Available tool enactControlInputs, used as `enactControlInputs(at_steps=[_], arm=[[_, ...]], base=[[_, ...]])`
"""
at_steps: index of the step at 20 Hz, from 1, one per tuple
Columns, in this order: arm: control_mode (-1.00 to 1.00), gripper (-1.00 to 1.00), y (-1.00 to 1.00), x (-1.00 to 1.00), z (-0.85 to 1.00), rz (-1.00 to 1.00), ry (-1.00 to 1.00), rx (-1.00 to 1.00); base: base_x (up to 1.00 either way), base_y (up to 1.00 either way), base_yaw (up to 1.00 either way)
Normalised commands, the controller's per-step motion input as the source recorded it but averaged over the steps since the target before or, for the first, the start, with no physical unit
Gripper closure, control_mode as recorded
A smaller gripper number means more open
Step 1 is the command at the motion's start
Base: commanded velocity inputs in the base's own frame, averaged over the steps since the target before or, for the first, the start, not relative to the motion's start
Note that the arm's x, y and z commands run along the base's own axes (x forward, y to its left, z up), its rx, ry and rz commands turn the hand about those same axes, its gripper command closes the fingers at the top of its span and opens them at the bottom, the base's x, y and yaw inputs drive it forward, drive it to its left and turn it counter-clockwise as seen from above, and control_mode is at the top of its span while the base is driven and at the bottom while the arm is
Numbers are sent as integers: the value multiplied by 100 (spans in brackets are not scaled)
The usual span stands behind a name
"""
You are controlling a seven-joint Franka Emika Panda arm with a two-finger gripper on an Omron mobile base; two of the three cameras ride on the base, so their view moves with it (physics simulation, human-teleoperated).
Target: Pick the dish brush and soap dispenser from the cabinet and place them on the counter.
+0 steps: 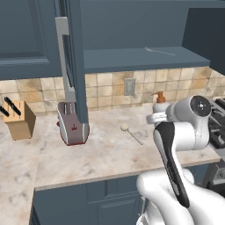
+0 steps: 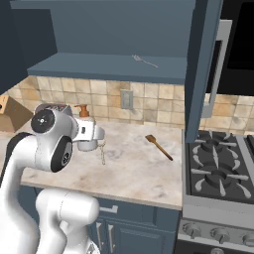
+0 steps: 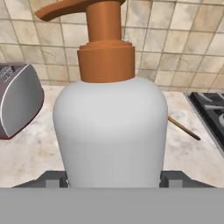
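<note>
- Leftward, the left base view shows the slim dish brush [image 1: 131,133] lying on the marbled counter [image 1: 101,154] beside a toaster [image 1: 72,123].
- Right base view: an orange-brown utensil [image 2: 159,146] near the stove [image 2: 218,173].
- Hand view: the gripper [image 3: 113,179] stands wide, fingers flanking the smooth white soap dispenser [image 3: 111,127]; whether they grip it cannot be told.

Colours you're looking at:
White cylindrical soap bottle [image 3: 111,131] with orange pump top; beige marbled stone counter [image 1: 101,154], brown mottling; dark slate-blue wall cabinet [image 2: 124,30]; tan tiled backsplash [image 2: 149,101]; pale tan stick brush [image 1: 131,132]; orange-brown stick utensil [image 2: 158,146].
</note>
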Motion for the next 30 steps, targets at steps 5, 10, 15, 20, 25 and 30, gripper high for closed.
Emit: enactControlInputs(at_steps=[5, 10, 15, 20, 25, 30], arm=[[-100, 100, -7, 34, -92, -2, -23, -2], [-100, 100, -20, 24, -78, -2, -26, 8], [-100, 100, -13, 21, -78, -1, -30, 6], [-100, 100, -4, 20, -74, 1, -19, -3], [-100, 100, -1, 9, -60, 1, -18, -7], [-100, 100, 0, 10, -34, 0, -14, 0]], base=[[0, 0, 0], [0, 0, 0], [0, 0, 0], [0, 0, 0], [0, 0, 0], [0, 0, 0]])
